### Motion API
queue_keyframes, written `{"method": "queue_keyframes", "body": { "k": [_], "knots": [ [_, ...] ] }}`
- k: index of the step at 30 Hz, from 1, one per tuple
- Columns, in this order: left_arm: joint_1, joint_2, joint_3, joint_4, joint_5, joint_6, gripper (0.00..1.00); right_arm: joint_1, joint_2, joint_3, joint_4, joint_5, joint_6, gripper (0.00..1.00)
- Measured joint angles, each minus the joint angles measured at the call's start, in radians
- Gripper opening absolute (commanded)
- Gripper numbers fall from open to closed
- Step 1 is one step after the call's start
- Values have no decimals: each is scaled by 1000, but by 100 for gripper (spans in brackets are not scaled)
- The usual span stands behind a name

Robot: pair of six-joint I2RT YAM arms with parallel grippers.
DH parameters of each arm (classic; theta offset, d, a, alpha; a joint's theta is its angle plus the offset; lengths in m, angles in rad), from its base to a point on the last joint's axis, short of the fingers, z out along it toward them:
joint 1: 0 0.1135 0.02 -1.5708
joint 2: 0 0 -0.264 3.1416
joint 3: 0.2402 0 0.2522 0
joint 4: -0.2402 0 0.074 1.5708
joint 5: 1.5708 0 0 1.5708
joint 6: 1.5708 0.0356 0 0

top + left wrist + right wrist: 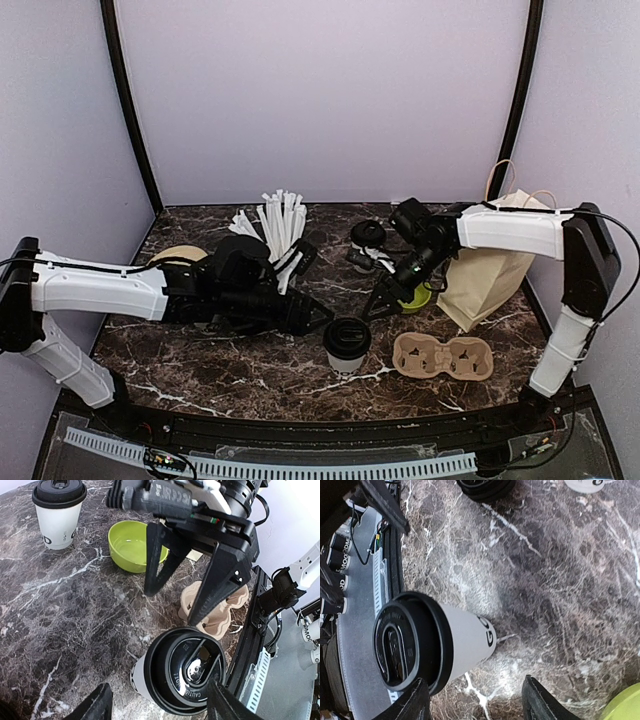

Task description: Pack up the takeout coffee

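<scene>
- The left gripper (pixel 322 318) is released. Its wrist view shows the jaws spread wide with a finger on either side of the lidded coffee cup (pixel 185 675). One finger overlaps the lid's rim, but I cannot tell if it touches.
- The right gripper (pixel 172 607) is also released, fingers apart with nothing between them. It points down at the marble table (pixel 250 375), just behind that cup.
- The cup stands upright near the front middle of the table, black lid on.
- A cardboard cup carrier (pixel 442 357) lies just to the cup's right, with nothing in it.
- A green bowl (pixel 415 297) sits behind the carrier, beside a tan paper bag (pixel 490 270).
- A second lidded cup (pixel 367 240) stands farther back.
- White straws (pixel 280 220) fan up at the back left.
</scene>
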Motion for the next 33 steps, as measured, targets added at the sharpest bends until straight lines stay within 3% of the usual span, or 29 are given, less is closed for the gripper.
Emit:
{"method": "queue_keyframes", "body": {
  "k": [6, 11, 16, 20, 33],
  "knots": [
    [0, -7, -24, 6, 11, -21, 66, 0, 24, 39, 13, 19, 15, 63],
    [0, -6, -27, 8, 18, -14, 72, -8, 13, 35, 6, 43, 1, 74],
    [9, 16, 1, 2, 33, 11, 77, -11, -117, -78, 8, 55, -60, 79],
    [30, 48, 17, 13, 63, 13, 76, -2, -170, -138, 7, 65, -97, 75],
    [61, 93, 16, 112, 171, -43, 62, 46, -59, -109, 11, 32, -119, 67]
  ]
}}
